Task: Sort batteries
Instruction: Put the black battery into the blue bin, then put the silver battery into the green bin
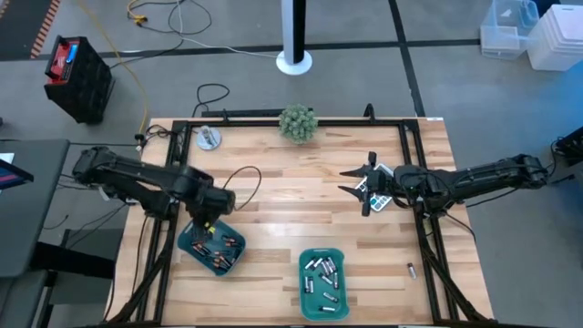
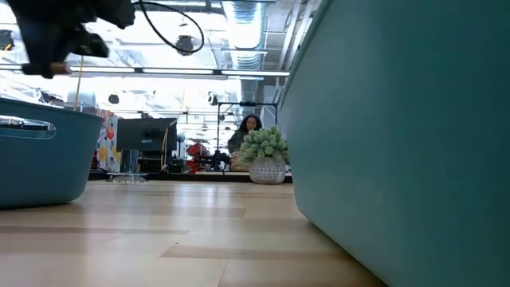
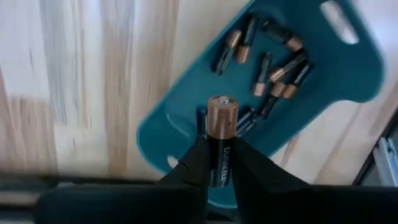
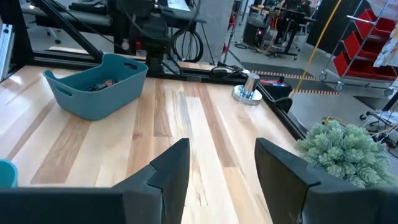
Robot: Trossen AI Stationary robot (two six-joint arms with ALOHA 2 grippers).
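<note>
My left gripper (image 1: 209, 227) hovers over the left teal tray (image 1: 212, 247), shut on a dark battery with a coppery end (image 3: 222, 134). That tray (image 3: 323, 99) holds several dark, coppery-ended batteries (image 3: 273, 68). A second teal tray (image 1: 322, 284) near the table's front edge holds several silvery-white batteries (image 1: 324, 276). One stray battery (image 1: 410, 269) lies on the wood to the right. My right gripper (image 1: 363, 187) is open, raised above the table's right half next to the grey calculator (image 1: 376, 197). My left gripper pinches the dark battery's black body (image 3: 222, 165) between its two fingers, coming from above and pointing down. The battery lies along the fingers, its coppery end (image 3: 222, 115) sticking out toward the wrist camera. It is lifted clear above the tray.
A small potted plant (image 1: 298, 122) stands at the far edge; a silver round object (image 1: 209, 138) sits at the far left corner. A black frame (image 1: 412, 164) borders the table. Bare wood lies between the trays and the plant. A person (image 2: 249, 127) shows behind the table in the low view.
</note>
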